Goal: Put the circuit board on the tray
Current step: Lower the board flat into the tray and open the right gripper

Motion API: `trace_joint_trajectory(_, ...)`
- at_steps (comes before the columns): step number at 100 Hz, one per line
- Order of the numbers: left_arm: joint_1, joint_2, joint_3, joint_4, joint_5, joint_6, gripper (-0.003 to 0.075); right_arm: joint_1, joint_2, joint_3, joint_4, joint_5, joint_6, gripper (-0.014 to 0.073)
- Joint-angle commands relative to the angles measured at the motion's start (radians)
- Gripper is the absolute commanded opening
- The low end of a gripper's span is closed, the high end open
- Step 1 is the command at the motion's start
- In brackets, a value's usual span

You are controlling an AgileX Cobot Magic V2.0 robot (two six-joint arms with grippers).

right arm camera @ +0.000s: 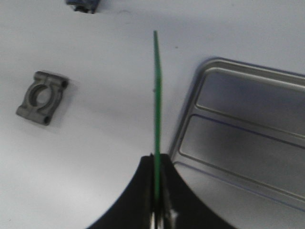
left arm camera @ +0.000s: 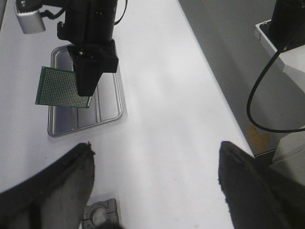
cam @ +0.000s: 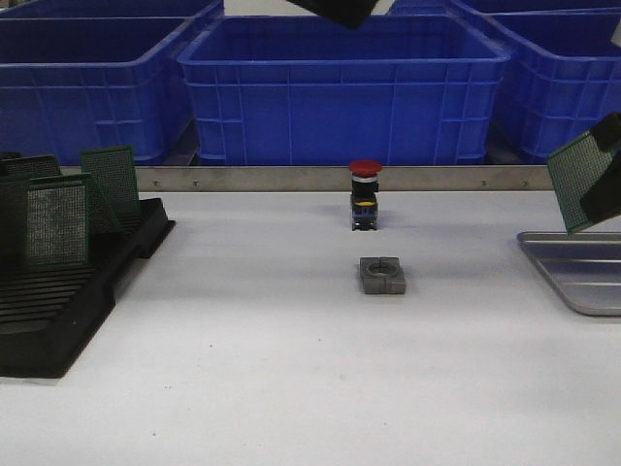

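My right gripper (right arm camera: 156,160) is shut on a green perforated circuit board (right arm camera: 157,95), seen edge-on in the right wrist view. In the front view the board (cam: 578,181) hangs tilted above the left end of the silver tray (cam: 572,282). The left wrist view shows the board (left arm camera: 62,88) held over the tray (left arm camera: 108,102) by the right gripper (left arm camera: 88,88). The tray also shows beside the board in the right wrist view (right arm camera: 238,138). My left gripper (left arm camera: 155,186) is open and empty, high above the table.
A black slotted rack (cam: 68,291) at the left holds more green boards (cam: 58,221). A grey metal clamp block (cam: 382,275) and a red-capped push button (cam: 365,194) stand mid-table. Blue bins (cam: 340,87) line the back behind a metal rail.
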Motion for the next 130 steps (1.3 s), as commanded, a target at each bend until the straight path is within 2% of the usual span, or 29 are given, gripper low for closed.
trace_joint_trajectory(1, 0.004, -0.05, -0.028, -0.074, -0.006, -0.01, 0.0515, -0.015, 0.023, -0.061, 0.04, 0.015, 0.014, -0.0115)
trace_joint_trajectory(27, 0.004, -0.05, -0.028, -0.075, -0.006, -0.01, 0.0515, -0.015, 0.125, -0.117, 0.038, 0.023, 0.014, -0.0111)
trace_joint_trajectory(36, 0.004, -0.05, -0.028, -0.075, -0.006, -0.01, 0.0515, -0.015, 0.136, -0.117, 0.038, 0.014, 0.014, -0.007)
trace_joint_trajectory(43, 0.004, -0.05, -0.028, -0.079, -0.006, -0.01, 0.0515, -0.015, 0.137, -0.117, 0.038, 0.013, 0.014, 0.0041)
trace_joint_trajectory(48, 0.004, -0.05, -0.028, -0.086, -0.006, -0.01, 0.0515, -0.015, 0.136, -0.117, 0.038, 0.014, 0.014, 0.0167)
trace_joint_trajectory(53, 0.004, -0.05, -0.028, -0.098, -0.006, -0.01, 0.0515, -0.015, 0.136, -0.117, 0.038, 0.014, 0.014, 0.0329)
trace_joint_trajectory(58, 0.004, -0.05, -0.028, -0.102, -0.006, -0.01, 0.0515, -0.015, 0.136, -0.117, 0.038, 0.015, 0.014, 0.0446)
trace_joint_trajectory(65, 0.004, -0.05, -0.028, -0.102, -0.006, -0.01, 0.0515, -0.015, 0.136, -0.117, 0.038, 0.015, 0.014, 0.0525)
trace_joint_trajectory(93, 0.027, -0.057, -0.028, -0.093, -0.005, -0.01, 0.0515, -0.017, 0.084, -0.115, -0.034, 0.05, 0.014, 0.0526)
trace_joint_trajectory(130, 0.134, -0.116, -0.03, -0.096, 0.004, -0.01, 0.0515, -0.065, -0.158, -0.092, -0.051, 0.063, 0.014, 0.0526)
